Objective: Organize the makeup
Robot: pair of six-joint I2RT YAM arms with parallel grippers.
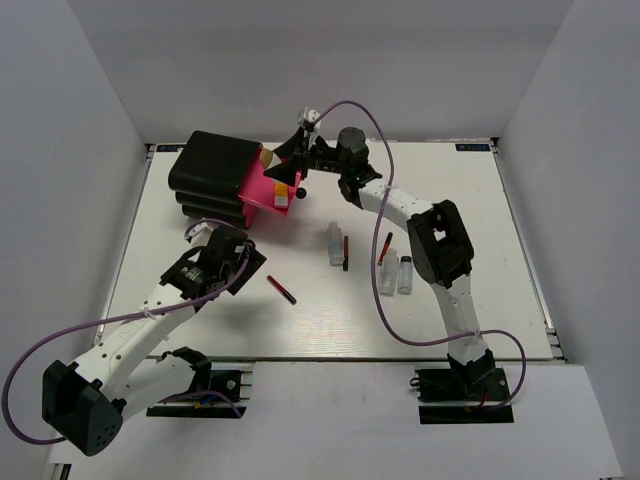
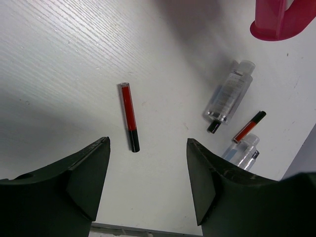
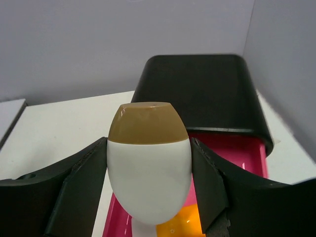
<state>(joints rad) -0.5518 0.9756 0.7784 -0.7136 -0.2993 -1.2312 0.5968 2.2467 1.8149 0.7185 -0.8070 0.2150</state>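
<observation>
My right gripper (image 1: 283, 168) is shut on the egg-shaped piece (image 3: 149, 163), white with a tan top, and holds it over the open pink drawer (image 3: 237, 153) of the black box (image 1: 215, 175). An orange tube (image 3: 181, 224) lies in that drawer below the egg. My left gripper (image 2: 148, 177) is open and empty above the table, just short of a dark-red and black stick (image 2: 129, 116). A clear bottle (image 2: 230, 92), another stick (image 2: 249, 127) and a second clear bottle (image 2: 242, 150) lie further right. In the top view three sticks (image 1: 346, 252) and three bottles (image 1: 405, 273) lie mid-table.
The black box (image 3: 197, 89) stands at the back left of the white table (image 1: 480, 200), with its pink drawer (image 1: 262, 188) pulled out towards the middle. Grey walls close in the table at the back and both sides. Purple cables loop over both arms.
</observation>
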